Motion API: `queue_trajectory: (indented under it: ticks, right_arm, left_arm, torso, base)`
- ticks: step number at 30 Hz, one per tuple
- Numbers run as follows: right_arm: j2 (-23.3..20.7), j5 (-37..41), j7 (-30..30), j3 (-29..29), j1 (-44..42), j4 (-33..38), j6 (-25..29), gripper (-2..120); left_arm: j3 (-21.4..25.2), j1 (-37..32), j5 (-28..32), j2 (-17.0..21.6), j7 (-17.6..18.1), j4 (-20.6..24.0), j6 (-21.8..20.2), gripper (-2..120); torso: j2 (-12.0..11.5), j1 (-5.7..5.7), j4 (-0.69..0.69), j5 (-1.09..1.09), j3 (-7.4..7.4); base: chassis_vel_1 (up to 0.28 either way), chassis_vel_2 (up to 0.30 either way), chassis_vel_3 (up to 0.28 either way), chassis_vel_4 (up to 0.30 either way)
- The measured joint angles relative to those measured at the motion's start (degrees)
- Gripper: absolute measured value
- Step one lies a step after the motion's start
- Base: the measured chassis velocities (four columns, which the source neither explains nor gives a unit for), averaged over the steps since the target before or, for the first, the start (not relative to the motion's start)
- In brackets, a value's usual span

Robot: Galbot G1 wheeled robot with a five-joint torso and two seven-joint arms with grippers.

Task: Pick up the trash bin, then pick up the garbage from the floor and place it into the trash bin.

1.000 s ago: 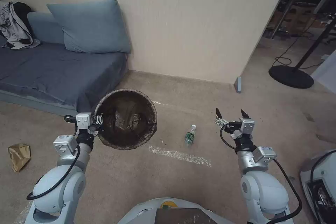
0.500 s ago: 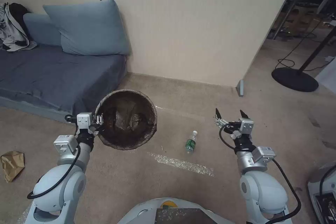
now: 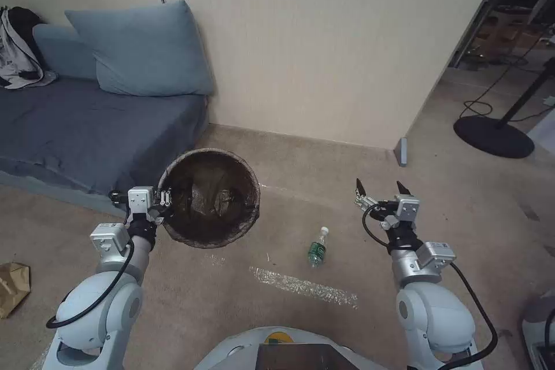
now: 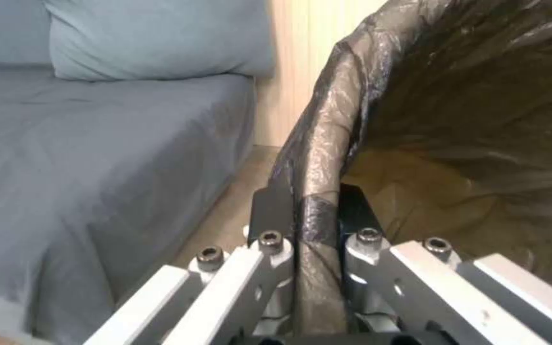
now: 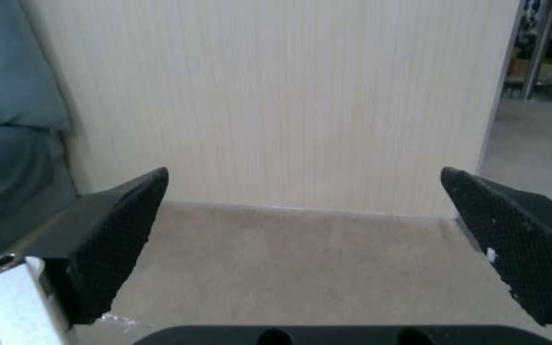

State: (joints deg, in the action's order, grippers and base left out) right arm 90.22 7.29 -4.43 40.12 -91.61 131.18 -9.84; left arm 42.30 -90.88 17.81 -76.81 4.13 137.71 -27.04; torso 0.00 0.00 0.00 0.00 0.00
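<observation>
**One bottle ahead, bin already in hand**

Two grippers up. Left gripper (image 3: 165, 199) clenched on the bin (image 3: 210, 196) rim at its 9 o'clock; in the left wrist view the fingers (image 4: 271, 211) pinch rim and bag liner. Bin held off the floor, mouth toward the camera. Looks light; the liner is slick, so keep the grip on the rim.

Right gripper (image 3: 381, 188) spread wide, empty, at 1 o'clock.

Bottle (image 3: 317, 247) on the carpet at 12 o'clock, between the arms, touching nothing. Lying down, cap toward 1 o'clock, base toward 7. Probably empty, light, crushable and prone to roll; grasp across the green-label middle.

Paper bag (image 3: 11, 288) far off at 9 o'clock.
</observation>
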Motion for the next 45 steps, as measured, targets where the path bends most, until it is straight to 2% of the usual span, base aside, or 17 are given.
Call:
queue_trajectory:
  ticks: [8,13,17,19,23,26,30,33,39,45]
  right_arm:
    - [-0.4,0.0,0.2,-0.1,0.2,-0.6,-0.5,100]
    - [-3.4,1.7,4.0,-0.5,0.0,-1.1,-4.2,100]
    - [-7.9,7.1,9.0,-1.8,0.6,-3.1,-9.1,100]
    - [-8.7,8.5,9.9,-2.4,0.9,-3.7,-9.8,100]
    - [-11.7,16.7,15.9,-5.6,2.6,-6.6,-13.2,100]
    - [-12.7,20.1,18.9,-7.5,3.9,-8.8,-14.3,100]
    - [-13.0,22.4,21.1,-9.2,5.4,-11.5,-15.2,100]
    - [-12.8,23.8,23.3,-11.6,7.2,-16.1,-15.7,100]
    - [-11.3,25.8,27.3,-15.7,10.8,-24.1,-16.4,100]
    - [-10.0,26.6,30.0,-17.9,13.4,-28.9,-16.7,100]
  left_arm:
    - [0.1,0.2,0.0,0.0,0.0,0.1,-0.6,3]
    - [0.5,0.0,0.5,0.2,0.0,0.7,-2.6,3]
    - [1.2,-0.7,1.1,0.6,0.0,1.6,-5.4,3]
    - [1.3,-0.9,1.1,0.7,0.0,1.6,-5.9,3]
    - [1.4,-1.9,0.9,0.5,0.0,1.7,-6.5,3]
    - [1.4,-2.5,0.8,0.3,0.0,1.7,-6.7,3]
    - [1.6,-3.1,0.4,0.3,0.1,1.8,-7.1,3]
    - [1.7,-4.0,0.3,0.1,0.3,2.1,-7.7,3]
    - [1.7,-5.0,0.2,-0.1,0.5,2.7,-8.0,3]
    - [1.7,-5.4,0.2,-0.1,0.6,3.0,-8.2,3]
  torso:
    - [0.0,0.00,0.00,0.00,0.00]
    - [0.0,0.00,-0.01,0.00,0.00]
    - [0.0,0.00,0.00,0.00,0.00]
    - [0.0,0.00,-0.01,0.01,0.00]
    - [0.0,0.00,0.00,0.01,0.00]
    - [0.0,0.00,0.00,0.00,0.00]
    - [0.0,0.00,0.00,0.00,0.00]
    - [0.0,0.00,0.00,0.00,0.00]
    - [0.0,0.00,0.00,0.00,0.00]
    - [0.0,0.00,0.00,0.00,0.00]
  base:
    - [-0.093,0.086,0.075,-0.079]
    - [-0.035,0.018,0.026,-0.021]
    - [0.000,0.000,0.000,0.000]
    - [0.000,0.000,0.000,0.000]
    - [0.000,0.000,0.000,0.000]
    - [0.000,0.000,0.000,0.000]
    - [0.000,0.000,0.000,0.000]
    - [0.000,0.000,0.000,0.000]
    - [0.000,0.000,0.000,0.000]
    - [0.000,0.000,0.000,0.000]
